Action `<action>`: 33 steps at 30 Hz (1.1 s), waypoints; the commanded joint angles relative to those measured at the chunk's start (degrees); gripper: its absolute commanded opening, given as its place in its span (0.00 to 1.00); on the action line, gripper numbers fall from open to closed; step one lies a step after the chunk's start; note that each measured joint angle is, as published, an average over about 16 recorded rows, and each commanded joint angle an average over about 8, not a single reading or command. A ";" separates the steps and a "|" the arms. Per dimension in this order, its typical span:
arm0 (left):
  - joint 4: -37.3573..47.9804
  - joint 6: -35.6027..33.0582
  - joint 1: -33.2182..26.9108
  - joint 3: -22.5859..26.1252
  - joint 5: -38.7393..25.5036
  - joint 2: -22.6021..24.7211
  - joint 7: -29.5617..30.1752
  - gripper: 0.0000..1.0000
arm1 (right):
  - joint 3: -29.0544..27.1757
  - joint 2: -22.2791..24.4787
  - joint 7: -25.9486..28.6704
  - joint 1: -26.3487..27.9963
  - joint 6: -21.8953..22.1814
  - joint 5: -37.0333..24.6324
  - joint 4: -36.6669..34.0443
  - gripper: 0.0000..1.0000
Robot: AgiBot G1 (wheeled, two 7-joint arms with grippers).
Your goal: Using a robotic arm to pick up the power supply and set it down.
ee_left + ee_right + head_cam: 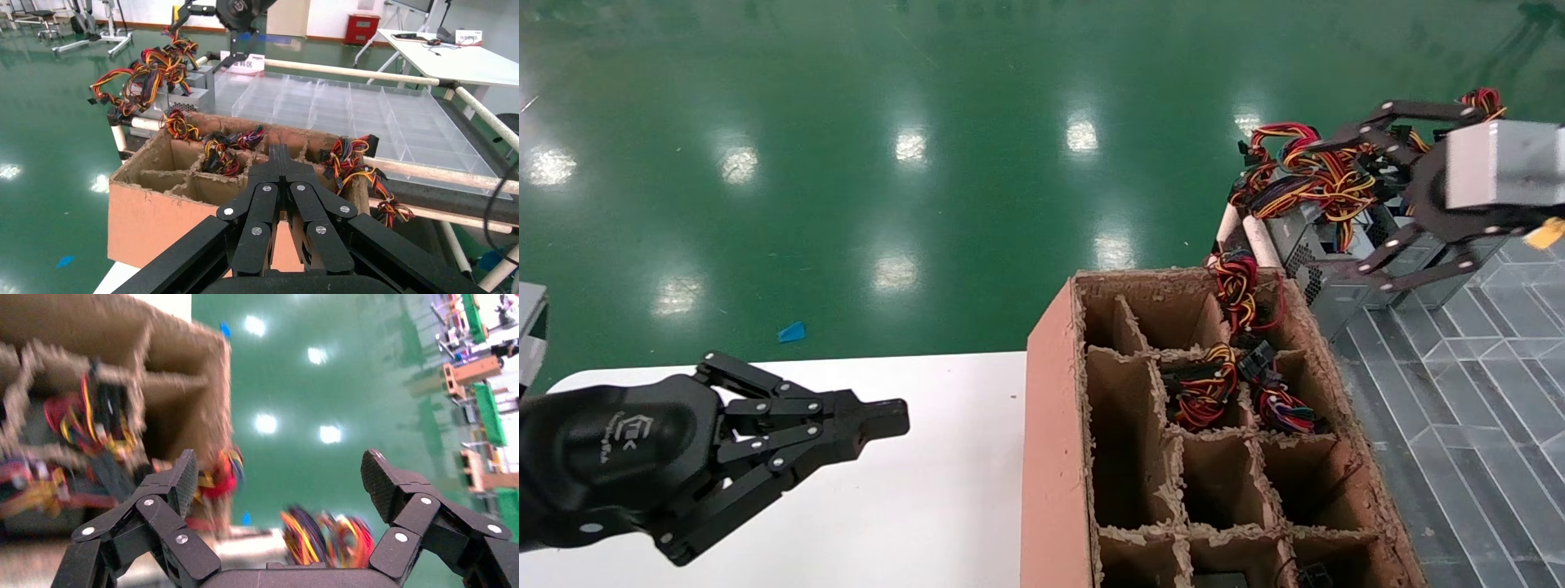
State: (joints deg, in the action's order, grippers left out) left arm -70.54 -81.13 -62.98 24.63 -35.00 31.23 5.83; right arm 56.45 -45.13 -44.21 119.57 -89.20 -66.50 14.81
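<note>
Right gripper [1312,216]: the robotic arm with the silver block and yellow tag at its wrist, over the far right of the scene, above the grey boxes; jaws spread wide and holding nothing, as the right wrist view shows clear air between the two pads.
Left gripper [891,418]: parked over the white bench [911,490] near its far edge, jaws pressed together, empty.
Power supply [1316,282]: grey metal box with a dotted vent grille, lying on the clear divided tray [1483,392] at its far left corner, just beyond the far end of the cardboard crate [1054,441]; the lower finger of the right gripper crosses just above it.
Wire bundle [1303,175]: red, yellow, orange and black loom heaped on top of the boxes and spilling toward the far edge.
Handling: by my judgement a dense, rigid box, heavy for its bulk, with smooth sheet-metal sides that could slip; the loom is floppy and may snag on the neighbouring boxes or the crate's dividers [1152,408].
Where to take hold: across two opposite plain sides of the casing, near its middle, not on the wires or the grille.
Pointing: grille face turned toward the crate and the robot's left; the long axis cannot be told, since arm and wires cover most of the box.
</note>
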 commanded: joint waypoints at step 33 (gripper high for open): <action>0.00 0.00 0.00 0.00 0.00 0.00 0.00 1.00 | -26.73 6.68 36.34 -38.35 2.32 16.29 38.86 1.00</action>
State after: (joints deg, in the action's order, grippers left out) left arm -70.54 -81.13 -62.98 24.63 -35.00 31.23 5.83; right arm 29.72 -38.44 -7.87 81.22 -86.88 -50.21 53.66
